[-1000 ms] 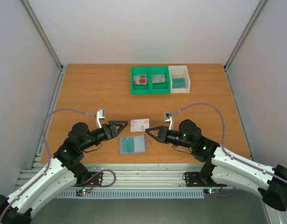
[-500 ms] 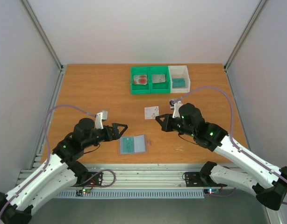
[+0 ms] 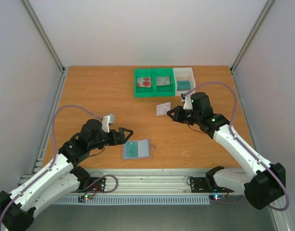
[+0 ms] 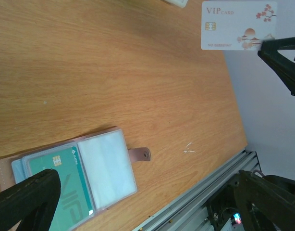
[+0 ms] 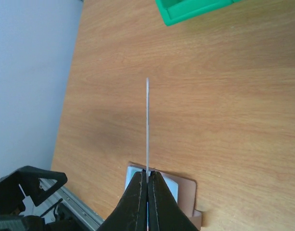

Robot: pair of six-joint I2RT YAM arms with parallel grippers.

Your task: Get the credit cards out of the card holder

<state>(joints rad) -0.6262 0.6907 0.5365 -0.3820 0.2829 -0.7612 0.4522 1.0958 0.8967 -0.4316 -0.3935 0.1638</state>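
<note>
The card holder [image 3: 136, 149] lies open on the table, and a teal card [image 4: 66, 187] sits in its left pocket; the right pocket looks empty. My left gripper [image 3: 127, 134] hovers just left of the holder [image 4: 104, 163], open wide with nothing between its fingers. My right gripper [image 3: 170, 112] is shut on a white credit card with red blotches [image 3: 163, 108], held in the air above the table's middle. In the left wrist view that white card [image 4: 238, 25] faces me. In the right wrist view the white card [image 5: 147, 125] stands edge-on, pinched between the fingertips [image 5: 140, 185].
A green two-compartment tray [image 3: 154, 91] and a white tray [image 3: 192, 77] stand at the back of the table, each compartment holding a card. The table's front rail [image 4: 195, 192] runs close to the holder.
My right gripper has carried the white card up and away from the holder toward the back trays. My left gripper has opened wide and shifted slightly.
</note>
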